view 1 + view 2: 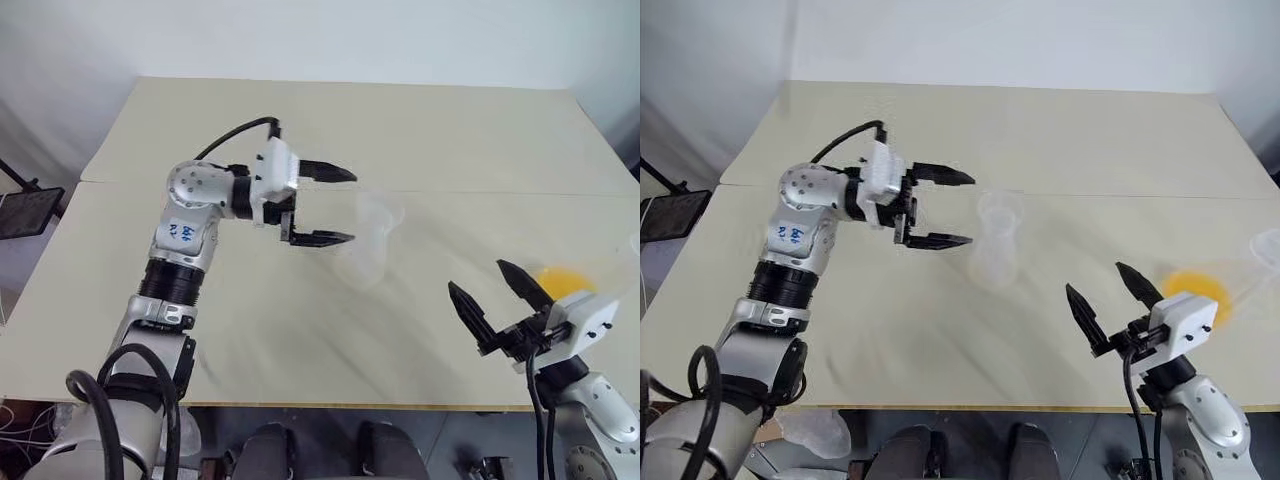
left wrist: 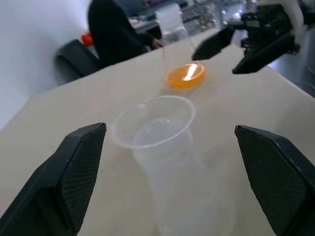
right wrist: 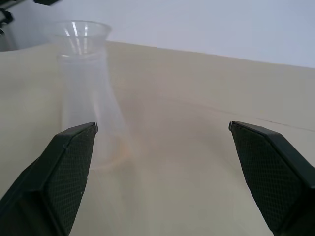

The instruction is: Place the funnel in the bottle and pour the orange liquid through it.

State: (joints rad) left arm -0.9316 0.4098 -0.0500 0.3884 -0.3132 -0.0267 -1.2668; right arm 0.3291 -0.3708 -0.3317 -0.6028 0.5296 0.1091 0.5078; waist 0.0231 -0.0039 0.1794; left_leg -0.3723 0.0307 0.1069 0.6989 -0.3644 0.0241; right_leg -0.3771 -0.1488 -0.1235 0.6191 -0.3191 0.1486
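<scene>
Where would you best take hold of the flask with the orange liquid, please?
Probably at the narrow neck of the conical flask, coming level from the right gripper side: it stands upright, its base spreads wide around the orange liquid, and the neck should fit open jaws.

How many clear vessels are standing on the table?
2: the bottle with the funnel in its neck, mid-table beside the left end effector; the flask holding orange liquid, at the right edge.

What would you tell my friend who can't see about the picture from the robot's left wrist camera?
A clear bottle stands on a pale table with a see-through funnel sitting in its neck, between the open left gripper's two black fingers. Farther back, a flask holding orange liquid stands near the open right gripper.
</scene>
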